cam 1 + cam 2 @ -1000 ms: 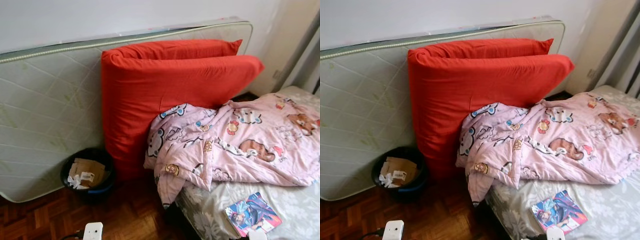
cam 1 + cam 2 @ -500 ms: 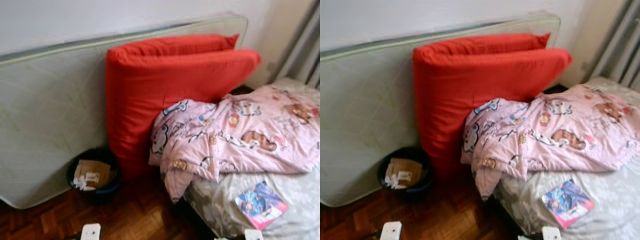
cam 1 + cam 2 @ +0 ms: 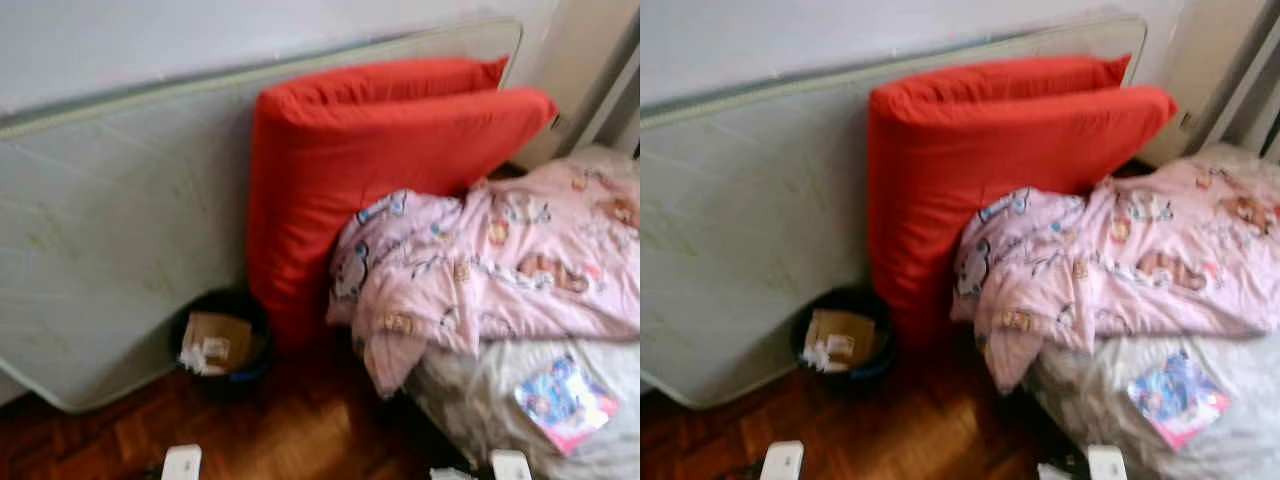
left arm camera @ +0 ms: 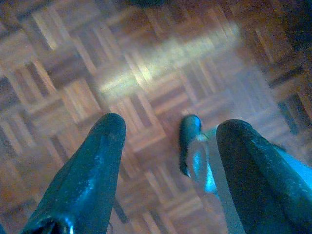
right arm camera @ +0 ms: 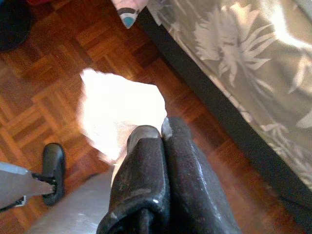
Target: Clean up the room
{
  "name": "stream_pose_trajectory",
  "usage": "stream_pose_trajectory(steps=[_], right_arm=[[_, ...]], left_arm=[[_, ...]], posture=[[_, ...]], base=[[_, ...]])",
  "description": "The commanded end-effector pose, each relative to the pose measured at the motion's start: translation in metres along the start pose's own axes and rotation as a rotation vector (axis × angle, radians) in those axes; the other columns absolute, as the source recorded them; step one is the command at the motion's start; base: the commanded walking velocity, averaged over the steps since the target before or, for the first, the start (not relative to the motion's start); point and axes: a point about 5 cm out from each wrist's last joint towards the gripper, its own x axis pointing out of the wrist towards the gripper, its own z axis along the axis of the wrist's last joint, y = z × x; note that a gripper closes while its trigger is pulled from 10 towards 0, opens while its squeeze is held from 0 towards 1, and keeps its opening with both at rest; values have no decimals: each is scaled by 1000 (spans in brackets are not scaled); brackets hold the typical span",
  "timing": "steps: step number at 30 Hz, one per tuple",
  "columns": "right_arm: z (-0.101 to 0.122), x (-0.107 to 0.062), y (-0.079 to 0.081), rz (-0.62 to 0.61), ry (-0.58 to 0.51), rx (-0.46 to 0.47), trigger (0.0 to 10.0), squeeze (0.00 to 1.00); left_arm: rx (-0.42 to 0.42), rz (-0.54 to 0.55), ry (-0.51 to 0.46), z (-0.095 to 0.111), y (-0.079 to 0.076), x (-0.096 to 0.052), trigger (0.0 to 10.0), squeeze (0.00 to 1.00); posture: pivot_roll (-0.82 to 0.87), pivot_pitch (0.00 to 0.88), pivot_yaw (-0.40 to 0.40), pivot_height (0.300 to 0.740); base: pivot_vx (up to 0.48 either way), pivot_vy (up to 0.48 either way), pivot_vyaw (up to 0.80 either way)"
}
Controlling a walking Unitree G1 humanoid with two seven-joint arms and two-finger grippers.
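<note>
View has swung left; bin (image 3: 222, 343) sits well ahead of my right claw (image 5: 163, 134), pinching white paper (image 5: 119, 114). Left claw (image 4: 168, 141) spread.

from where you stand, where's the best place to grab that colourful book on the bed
Probably by the corner nearest the bed's front edge, coming from above and the floor side. The colourful book lies flat on the grey sheet, turned diagonally, so that corner points toward the robot and fingers could slide under it. The pink blanket lies apart from it, farther back. The picture is blurred, so this is a guess.
</note>
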Motion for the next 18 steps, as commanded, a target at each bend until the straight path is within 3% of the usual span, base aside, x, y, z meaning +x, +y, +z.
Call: stream_pose_trajectory(steps=[1, 18], right_arm=[[-8, -4, -6, -16, 28, 10, 10000, 0], [-8, -4, -6, -15, 28, 7, 10000, 0]], left_arm=[[5, -17, 15, -4, -6, 0, 10000, 0], [0, -17, 13, -3, -7, 0, 10000, 0]], posture=[[31, 0, -17, 740], [31, 0, -17, 740]], base=[[0, 326, 0], [0, 326, 0]])
